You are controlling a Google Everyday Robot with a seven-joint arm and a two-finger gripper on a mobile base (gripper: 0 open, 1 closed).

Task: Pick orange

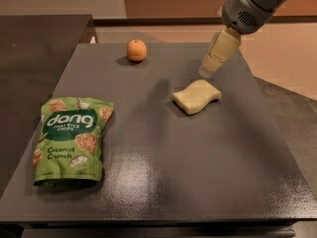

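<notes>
The orange [136,50] is a small round fruit resting near the far edge of the dark grey table [163,172], left of centre. My gripper [207,71] hangs from the grey arm at the upper right, above the table and just behind the pale yellow sponge [196,96]. It is well to the right of the orange and holds nothing that I can see.
A green Dang coconut chip bag [72,140] lies flat at the table's left front. A darker counter [34,48] adjoins the table on the left. A tan floor lies beyond the far and right edges.
</notes>
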